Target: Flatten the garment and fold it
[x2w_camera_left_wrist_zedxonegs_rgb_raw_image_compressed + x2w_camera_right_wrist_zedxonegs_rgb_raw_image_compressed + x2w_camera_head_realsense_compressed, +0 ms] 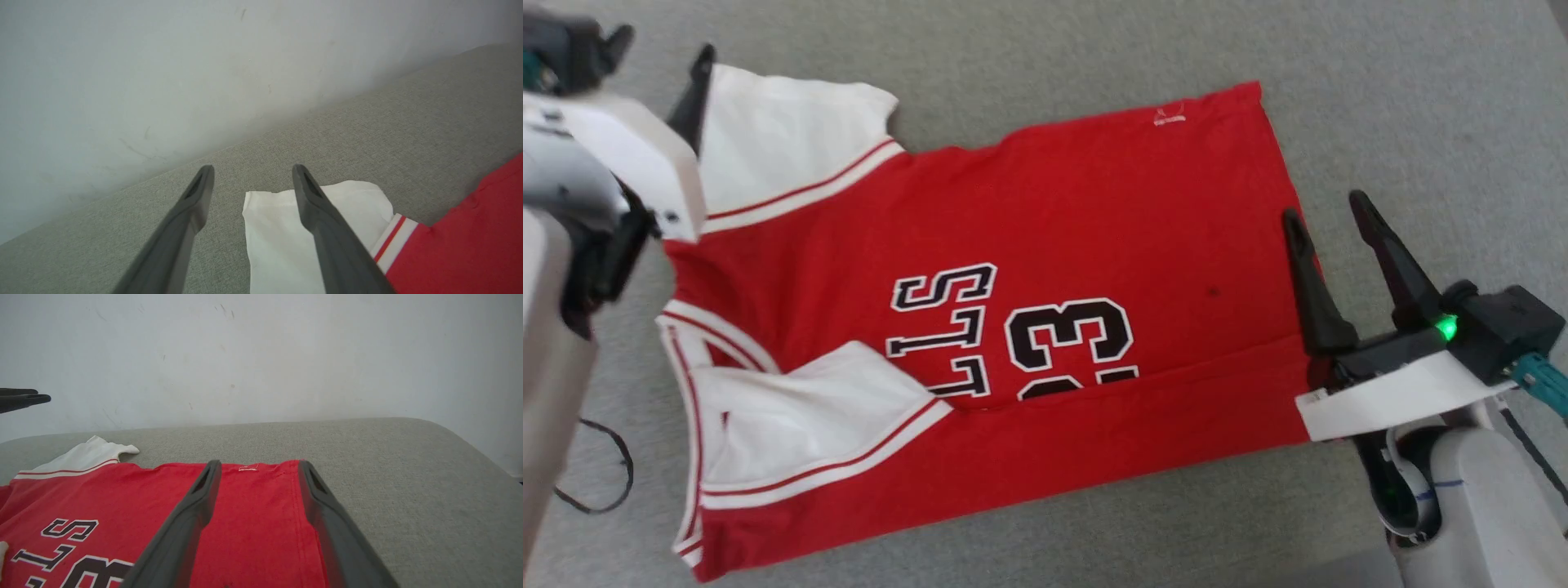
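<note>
The garment lies flat mid-way across the grey fabric surface, its near long edge already turned over the lettering. Both pincers stand wide apart and hold nothing: my left pincer at the far white sleeve, my right pincer at the hem. I judge it light, limp and apt to slide, so pinch both layers at the far corners. Bare surface lies all round and the wall stands behind the far edge.

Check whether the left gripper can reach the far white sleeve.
Probably yes: the left gripper hangs open just over that sleeve, which lies flat on the grey surface with nothing on it.
</note>
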Motion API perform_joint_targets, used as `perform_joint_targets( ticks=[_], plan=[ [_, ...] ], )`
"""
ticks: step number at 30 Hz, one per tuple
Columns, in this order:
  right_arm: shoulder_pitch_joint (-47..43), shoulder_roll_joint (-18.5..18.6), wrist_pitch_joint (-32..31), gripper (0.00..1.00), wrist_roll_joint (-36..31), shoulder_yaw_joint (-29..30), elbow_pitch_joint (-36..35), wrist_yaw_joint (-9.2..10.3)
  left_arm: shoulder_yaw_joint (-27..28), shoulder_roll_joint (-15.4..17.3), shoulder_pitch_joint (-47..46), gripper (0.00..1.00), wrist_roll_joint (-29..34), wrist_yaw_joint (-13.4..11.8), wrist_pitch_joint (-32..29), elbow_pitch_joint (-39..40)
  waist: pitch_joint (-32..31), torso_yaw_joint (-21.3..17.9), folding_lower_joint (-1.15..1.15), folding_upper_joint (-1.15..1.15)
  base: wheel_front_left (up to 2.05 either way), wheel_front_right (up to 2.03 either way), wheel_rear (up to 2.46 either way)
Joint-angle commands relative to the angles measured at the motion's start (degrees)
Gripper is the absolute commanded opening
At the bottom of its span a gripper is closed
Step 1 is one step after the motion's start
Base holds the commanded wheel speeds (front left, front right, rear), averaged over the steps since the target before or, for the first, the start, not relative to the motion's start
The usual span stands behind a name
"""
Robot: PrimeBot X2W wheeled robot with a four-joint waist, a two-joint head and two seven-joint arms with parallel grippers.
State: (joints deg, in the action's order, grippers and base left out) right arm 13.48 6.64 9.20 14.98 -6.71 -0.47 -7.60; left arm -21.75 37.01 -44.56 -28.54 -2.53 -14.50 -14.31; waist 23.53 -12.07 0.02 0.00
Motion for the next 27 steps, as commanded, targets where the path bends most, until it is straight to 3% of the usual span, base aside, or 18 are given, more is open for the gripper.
perform_joint_targets(
  ticks=[1,5,17,18,19,20,27],
  plan=[
    [0.9,-0.3,0.3,1.0,0.5,-0.3,0.3,0.11,0.1,0.1,-1.1,1.0,-0.5,0.1,-0.9,-0.7,5.3,-4.7,-0.02,0.0,0.0,0.0,0.0],
    [2.8,-0.9,1.1,1.0,1.3,-2.1,1.5,0.11,0.9,0.4,-6.5,1.0,-2.6,-0.1,-7.9,-4.6,7.7,-6.7,-0.02,0.0,0.0,0.0,0.0],
    [4.2,-2.5,2.6,1.0,2.4,-3.3,3.7,0.11,1.4,5.2,-10.4,1.0,-3.9,-8.1,-30.4,-8.0,10.5,-9.4,-0.02,0.0,0.0,0.0,0.0],
    [4.3,-2.6,2.6,1.0,2.5,-3.4,3.7,0.11,1.3,5.6,-10.3,0.74,-4.0,-8.7,-32.4,-7.7,10.6,-9.4,-0.02,0.0,0.0,0.0,0.0],
    [4.4,-2.6,2.5,1.0,2.5,-3.4,3.6,0.11,1.3,5.7,-10.0,0.09,-4.6,-9.1,-34.2,-7.2,10.6,-9.4,-0.02,0.0,0.0,0.0,0.0],
    [4.5,-2.6,2.3,1.0,2.5,-3.4,3.6,0.11,1.3,5.8,-9.6,0.0,-5.2,-9.3,-36.1,-6.5,10.6,-9.3,-0.02,0.0,0.0,0.0,0.0],
    [10.3,-1.2,-1.3,1.0,0.8,-2.1,2.8,0.11,1.2,7.0,-8.1,0.0,-6.1,-9.7,-38.6,-0.9,10.8,-8.4,-0.02,0.0,0.0,0.0,0.0]
  ],
)
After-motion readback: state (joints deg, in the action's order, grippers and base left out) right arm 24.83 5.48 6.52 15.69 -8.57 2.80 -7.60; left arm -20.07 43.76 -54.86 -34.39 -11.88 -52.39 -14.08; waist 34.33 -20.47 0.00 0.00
